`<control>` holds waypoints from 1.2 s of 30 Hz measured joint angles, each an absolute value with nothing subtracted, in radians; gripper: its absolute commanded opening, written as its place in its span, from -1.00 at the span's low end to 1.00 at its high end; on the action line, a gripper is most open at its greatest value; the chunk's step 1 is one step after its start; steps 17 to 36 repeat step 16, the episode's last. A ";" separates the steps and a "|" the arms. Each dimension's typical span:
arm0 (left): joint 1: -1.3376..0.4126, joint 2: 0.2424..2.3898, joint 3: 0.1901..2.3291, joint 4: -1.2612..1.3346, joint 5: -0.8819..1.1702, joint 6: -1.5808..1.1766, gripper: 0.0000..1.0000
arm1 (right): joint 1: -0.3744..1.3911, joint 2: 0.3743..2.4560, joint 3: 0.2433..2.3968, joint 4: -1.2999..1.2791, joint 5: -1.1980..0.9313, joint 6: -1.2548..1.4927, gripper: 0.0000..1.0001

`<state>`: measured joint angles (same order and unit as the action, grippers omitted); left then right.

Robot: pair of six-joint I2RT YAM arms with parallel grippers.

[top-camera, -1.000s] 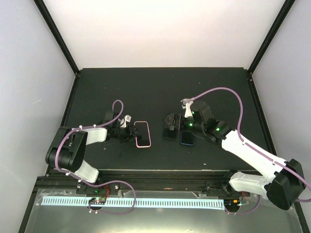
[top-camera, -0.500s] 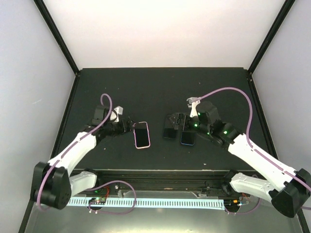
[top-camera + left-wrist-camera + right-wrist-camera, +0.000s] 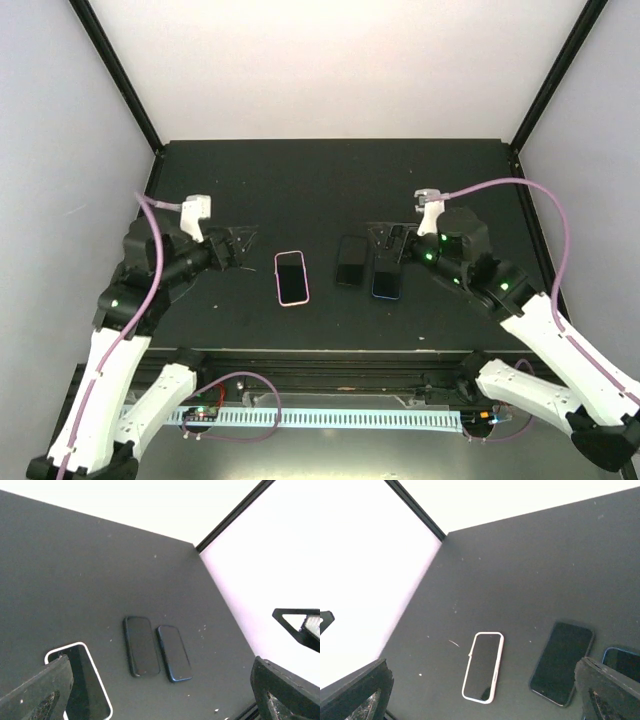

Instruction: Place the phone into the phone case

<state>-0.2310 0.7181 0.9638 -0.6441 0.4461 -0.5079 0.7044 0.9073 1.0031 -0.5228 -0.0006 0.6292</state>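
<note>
— Where does the phone case (image 3: 291,277) lie from us?
— On the table (image 3: 300,180), long axis pointing away from us, right of our left jaws, the nearer pair. Our left jaws and right jaws gape wide, empty.

My two arms wear white shells (image 3: 100,372) on the lower links, with black housings behind my left end effector (image 3: 232,248) and right end effector (image 3: 385,243). A purple cable (image 3: 480,184) loops off each wrist, and green lights (image 3: 430,257) glow behind the right one. My fingers (image 3: 42,690) are black wedges.
</note>
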 measured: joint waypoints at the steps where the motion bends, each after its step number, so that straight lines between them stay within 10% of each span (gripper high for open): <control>1: -0.231 0.694 0.985 -0.668 0.445 -0.500 0.98 | 0.704 0.890 1.013 -0.527 0.000 0.628 1.00; 36: -0.231 0.490 0.937 -0.729 0.446 -0.507 0.98 | 0.704 0.743 0.963 -0.570 0.025 0.644 1.00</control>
